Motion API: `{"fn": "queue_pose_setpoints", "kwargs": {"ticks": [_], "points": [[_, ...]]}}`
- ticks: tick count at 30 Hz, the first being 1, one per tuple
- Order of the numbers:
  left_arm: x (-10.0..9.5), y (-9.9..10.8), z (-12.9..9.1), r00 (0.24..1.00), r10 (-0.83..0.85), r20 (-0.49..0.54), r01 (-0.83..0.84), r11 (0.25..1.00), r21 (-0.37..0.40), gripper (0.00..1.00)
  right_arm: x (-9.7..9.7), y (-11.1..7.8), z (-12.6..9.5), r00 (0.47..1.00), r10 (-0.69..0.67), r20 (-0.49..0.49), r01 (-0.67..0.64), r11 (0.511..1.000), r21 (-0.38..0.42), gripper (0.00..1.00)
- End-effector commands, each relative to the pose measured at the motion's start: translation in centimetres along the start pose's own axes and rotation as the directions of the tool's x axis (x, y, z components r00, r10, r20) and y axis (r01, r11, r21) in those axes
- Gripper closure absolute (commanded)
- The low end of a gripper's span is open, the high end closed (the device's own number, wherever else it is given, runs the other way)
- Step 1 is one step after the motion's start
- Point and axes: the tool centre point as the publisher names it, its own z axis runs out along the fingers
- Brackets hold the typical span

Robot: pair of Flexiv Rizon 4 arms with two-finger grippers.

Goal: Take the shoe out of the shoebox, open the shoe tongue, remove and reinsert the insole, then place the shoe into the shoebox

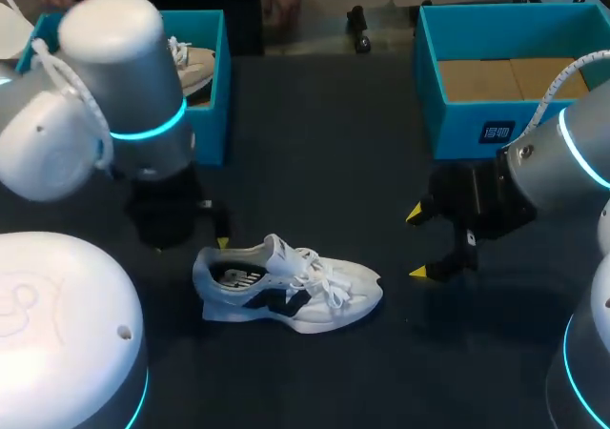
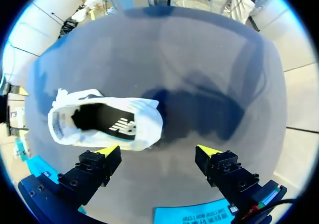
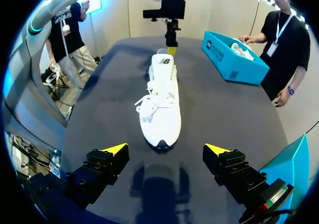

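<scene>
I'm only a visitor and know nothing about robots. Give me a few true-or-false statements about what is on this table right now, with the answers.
1. The white shoe lies on the table, outside both boxes. True.
2. The left pincer is clamped on the shoe's heel. False: it is open and holds nothing, and the heel end lies just ahead of it.
3. The right pincer is open, with the shoe's toe ahead of it. True.
4. The left blue box is empty. False: another light shoe sits inside it.
</scene>
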Motion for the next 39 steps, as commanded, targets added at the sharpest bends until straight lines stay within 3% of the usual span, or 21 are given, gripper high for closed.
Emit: {"fn": "queue_pose_setpoints", "kwargs": {"ticks": [1,6,17,27,31,39], "points": [[0.6,0.0,-2.2,0.999,-0.011,0.049,0.01,1.0,0.019,0.0,0.2,-0.1,0.0,1.0,-0.001,0.003,0.001,1.0,-0.001,0.0],[1.0,0.0,-3.7,0.995,-0.043,0.091,0.04,0.999,0.037,0.0,0.2,-0.1,0.0,1.0,-0.001,0.003,0.001,1.0,-0.001,0.0],[4.3,-0.2,-5.0,0.959,-0.195,0.205,0.166,0.975,0.147,0.0,0.2,-0.1,0.0,1.0,-0.001,0.003,0.001,1.0,-0.001,0.0],[7.6,-0.7,-5.0,0.894,-0.336,0.296,0.241,0.918,0.314,0.0,0.2,-0.1,0.0,1.0,-0.001,0.003,0.001,1.0,-0.001,0.0],[8.5,-0.6,-4.9,0.889,-0.359,0.285,0.235,0.891,0.388,0.0,0.2,-0.1,0.0,1.0,-0.001,0.003,0.001,1.0,-0.001,0.0],[8.7,-0.6,-4.9,0.897,-0.338,0.284,0.217,0.898,0.384,0.0,0.2,-0.1,0.0,1.0,-0.001,0.003,0.001,1.0,-0.001,0.0]]}}
